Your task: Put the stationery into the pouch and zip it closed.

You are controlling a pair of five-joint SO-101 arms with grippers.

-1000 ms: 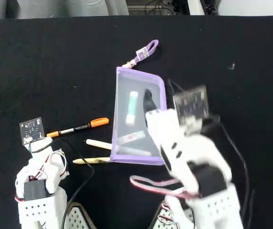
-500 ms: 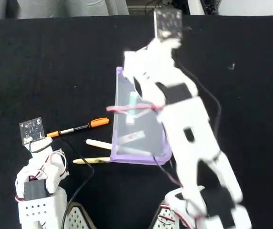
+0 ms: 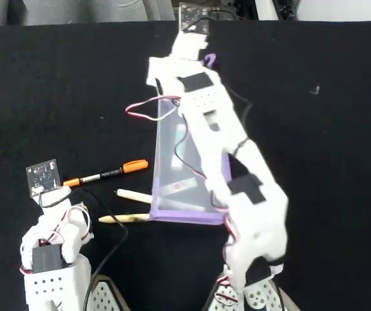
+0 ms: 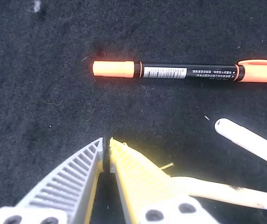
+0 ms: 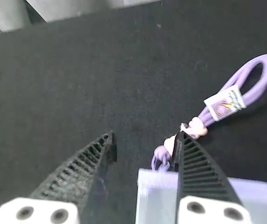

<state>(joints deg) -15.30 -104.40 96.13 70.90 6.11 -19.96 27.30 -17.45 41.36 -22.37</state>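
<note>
Right arm overlies pouch, hiding most contents. Right tool spread wide astride pouch's zip corner, strap just beyond. Left tool pinched closed; marker just ahead, white stick beside, cut off.

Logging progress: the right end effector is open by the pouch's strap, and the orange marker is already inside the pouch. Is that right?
Not quite: the high view shows the orange marker lying on the table beside the pouch, not inside. The right end effector is open by the strap.
</note>
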